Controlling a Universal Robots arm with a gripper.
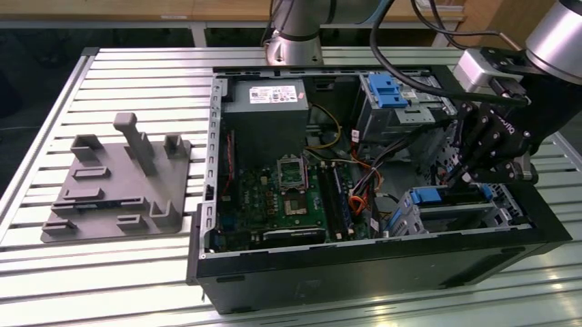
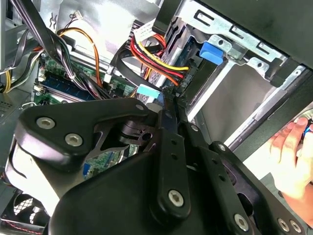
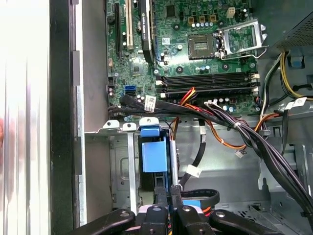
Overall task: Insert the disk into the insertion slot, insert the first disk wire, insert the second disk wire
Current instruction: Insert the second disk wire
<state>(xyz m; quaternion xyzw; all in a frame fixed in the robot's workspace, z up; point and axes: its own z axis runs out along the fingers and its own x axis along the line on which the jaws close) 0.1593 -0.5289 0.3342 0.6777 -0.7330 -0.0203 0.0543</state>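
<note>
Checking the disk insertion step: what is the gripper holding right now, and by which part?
It cannot be told for sure. The gripper has its fingers together at the edge of the disk, which stands in the insertion slot.

A robotics lab bench: an opened computer case on a slatted metal table, beside a grey fixture.
</note>
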